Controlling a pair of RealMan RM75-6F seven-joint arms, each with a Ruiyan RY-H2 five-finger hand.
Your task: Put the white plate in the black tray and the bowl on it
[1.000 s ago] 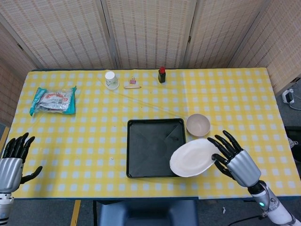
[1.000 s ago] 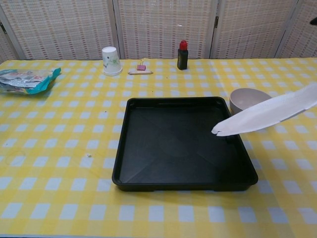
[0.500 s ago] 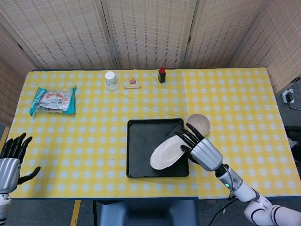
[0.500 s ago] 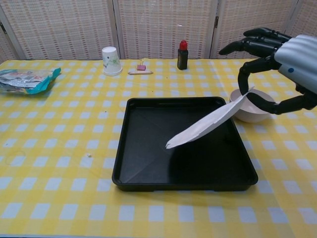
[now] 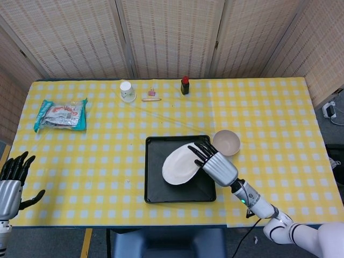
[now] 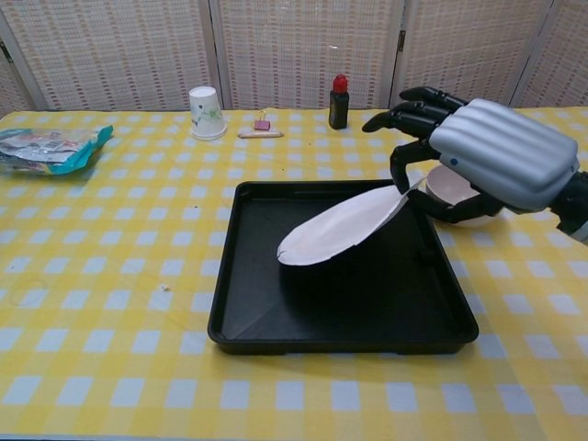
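Observation:
My right hand (image 5: 216, 165) (image 6: 478, 158) holds the white plate (image 5: 179, 164) (image 6: 340, 226) by its right edge. The plate is tilted and hangs over the middle of the black tray (image 5: 156, 188) (image 6: 367, 317), above its floor. The beige bowl (image 5: 228, 142) (image 6: 452, 189) stands on the cloth just right of the tray's far right corner, partly hidden behind my right hand in the chest view. My left hand (image 5: 12, 180) is open at the table's near left edge, holding nothing.
At the far side stand a white paper cup (image 5: 127, 90) (image 6: 206, 112), a small clip (image 5: 151, 96) (image 6: 261, 130) and a dark bottle with a red cap (image 5: 185, 85) (image 6: 339, 101). A teal snack packet (image 5: 62, 114) (image 6: 48, 147) lies at the far left.
My right hand has carried the plate leftward from beside the tray to over its middle. The left hand has stayed where it was.

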